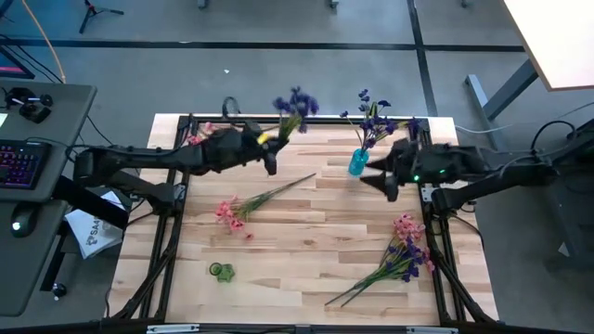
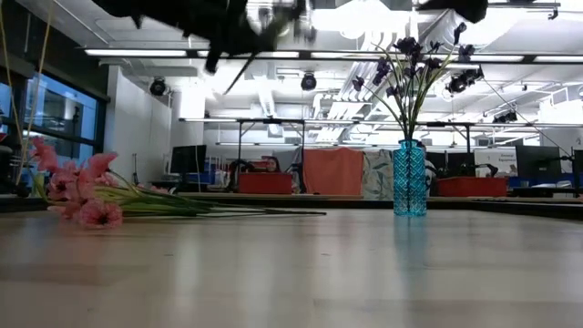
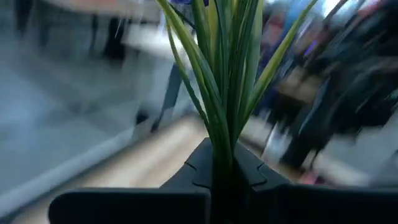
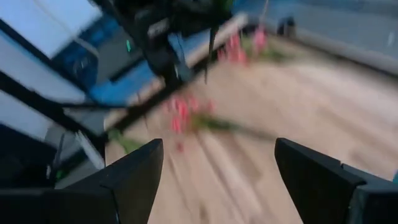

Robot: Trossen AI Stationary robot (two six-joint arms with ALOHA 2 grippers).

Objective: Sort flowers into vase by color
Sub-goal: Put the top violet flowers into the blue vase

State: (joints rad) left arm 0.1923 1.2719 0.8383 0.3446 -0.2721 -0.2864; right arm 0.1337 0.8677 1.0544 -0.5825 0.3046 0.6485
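Lab: rig-framed table (image 1: 306, 278), keyboard desk (image 1: 46, 139), ceiling striplights (image 2: 182, 53).

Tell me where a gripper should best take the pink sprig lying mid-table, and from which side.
Probably the bare green stem of the pink sprig, well clear of the blossoms, coming straight down from above. It lies flat on the table, running diagonally, so the fingers should straddle the stem across its length. The thin stem offers an easier pinch than the bushy flower end.

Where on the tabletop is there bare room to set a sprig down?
Bare wood: middle, between the pink sprig and the mixed bunch; also front centre, right of the green piece. Crowded: the far edge around the blue vase and both claws.
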